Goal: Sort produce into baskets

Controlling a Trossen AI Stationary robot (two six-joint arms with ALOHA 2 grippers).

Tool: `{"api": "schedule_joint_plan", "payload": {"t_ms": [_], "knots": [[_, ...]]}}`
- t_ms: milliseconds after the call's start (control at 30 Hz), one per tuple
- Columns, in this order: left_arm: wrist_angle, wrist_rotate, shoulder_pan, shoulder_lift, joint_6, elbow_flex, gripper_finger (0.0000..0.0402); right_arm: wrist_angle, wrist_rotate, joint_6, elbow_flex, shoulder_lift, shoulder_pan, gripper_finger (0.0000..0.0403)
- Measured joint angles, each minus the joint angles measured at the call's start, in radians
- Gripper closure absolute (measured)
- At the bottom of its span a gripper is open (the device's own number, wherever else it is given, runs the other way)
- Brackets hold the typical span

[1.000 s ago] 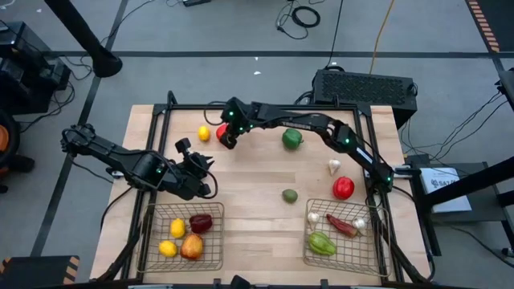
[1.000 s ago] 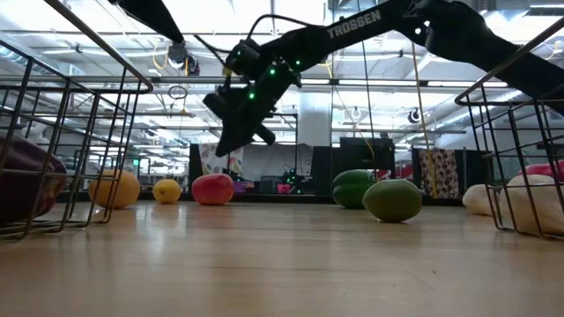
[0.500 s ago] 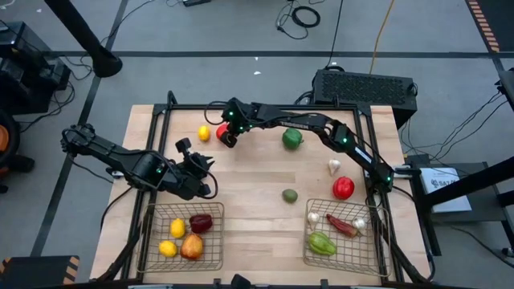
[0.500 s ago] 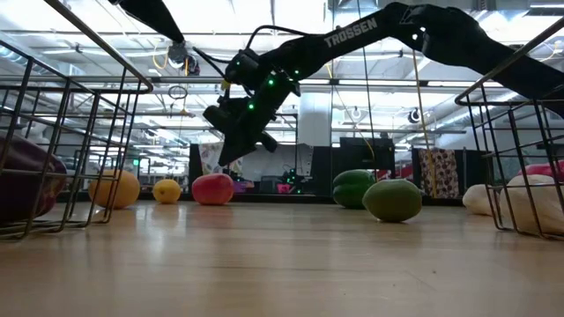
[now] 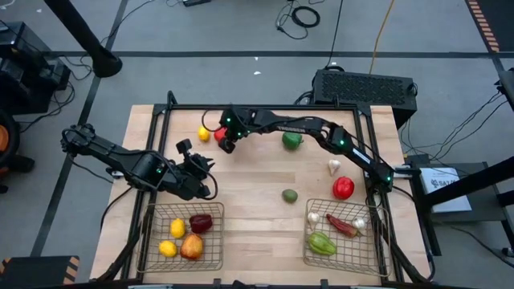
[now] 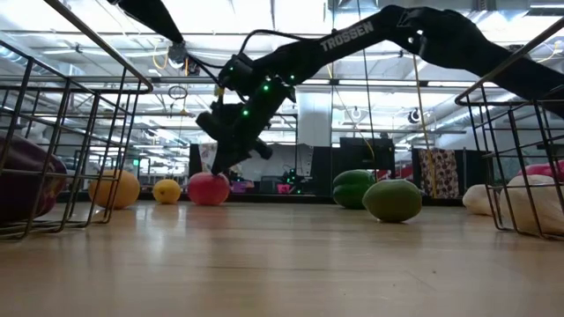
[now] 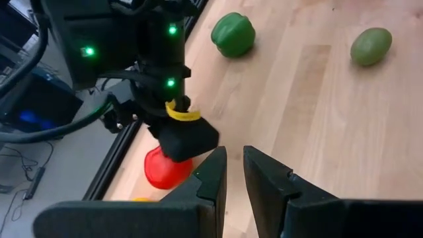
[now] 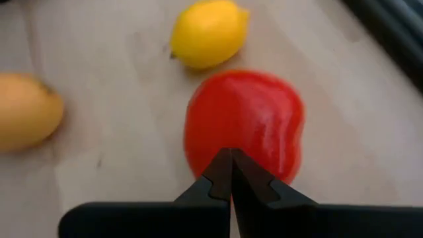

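**Inspector A:** Near left, the dark wire-mesh basket (image 5: 181,234) holds a dark red piece and yellow ones. The left tool (image 5: 202,178) hangs just beyond it, nearly clenched, grasping nothing visible. Far left, the right tool (image 8: 230,173) is clenched empty over the glossy red pepper-like piece (image 8: 246,124) on the wooden worktop (image 5: 257,241).

**Inspector B:** In my judgement it should release wide, straddle the piece at its middle, then clench. Contact with the piece cannot be confirmed. The small yellow lemon (image 8: 208,32) lies just beside; avoid nudging it.
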Motion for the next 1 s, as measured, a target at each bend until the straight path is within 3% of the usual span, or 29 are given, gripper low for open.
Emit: {"api": "schedule_joint_plan", "payload": {"t_ms": [400,733,1000], "knots": [[-0.005,0.059,-0.009,0.0,-0.027,0.0,0.034,-0.304,-0.005,0.008,-0.004,-0.018,0.115,0.0403],[-0.004,0.073,-0.035,0.0,-0.051,0.0,0.034,-0.149,0.1,-0.09,0.033,-0.082,0.102,0.0403],[-0.038,0.04,-0.039,0.0,-0.052,0.0,0.034,-0.053,0.104,-0.124,0.031,-0.078,0.044,0.0403]]}}
